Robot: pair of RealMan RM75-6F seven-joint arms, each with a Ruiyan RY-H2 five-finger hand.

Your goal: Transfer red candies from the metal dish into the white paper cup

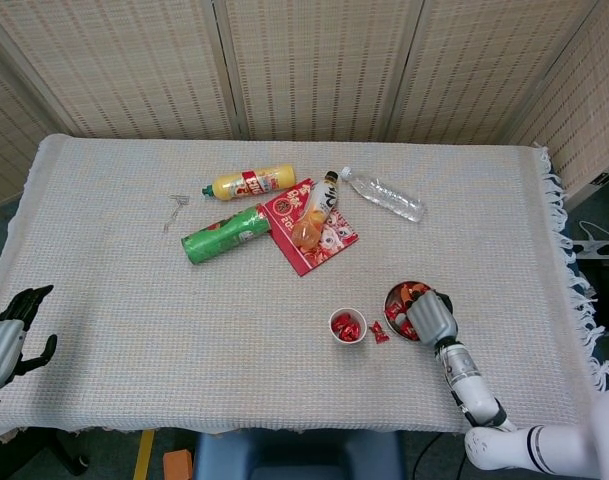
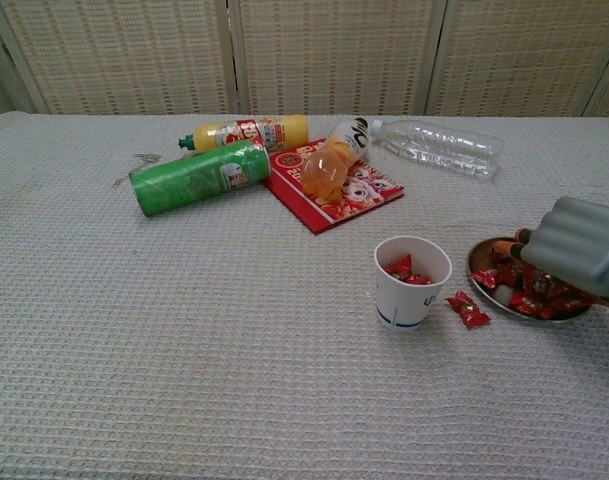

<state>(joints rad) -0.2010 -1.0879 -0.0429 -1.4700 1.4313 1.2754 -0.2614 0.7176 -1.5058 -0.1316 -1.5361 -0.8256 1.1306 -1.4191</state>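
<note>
The white paper cup (image 1: 347,326) (image 2: 412,282) stands near the table's front edge with a few red candies inside. Just right of it is the metal dish (image 1: 401,296) (image 2: 487,263), holding several red candies (image 2: 529,300). One red candy (image 1: 378,332) (image 2: 468,308) lies on the cloth between cup and dish. My right hand (image 1: 429,318) (image 2: 579,247) hovers over the dish's right half with its fingers pointing down into it; the fingertips are hidden, so I cannot tell whether they pinch a candy. My left hand (image 1: 6,340) hangs by the table's left front corner, fingers apart and empty.
Behind the cup lie a green canister (image 1: 225,234) (image 2: 199,176), a yellow bottle (image 1: 250,183), a red packet (image 1: 309,228) with an orange bottle (image 1: 314,217) on it, and a clear plastic bottle (image 1: 384,195) (image 2: 439,146). The cloth's fringed edge (image 1: 569,260) runs down the right.
</note>
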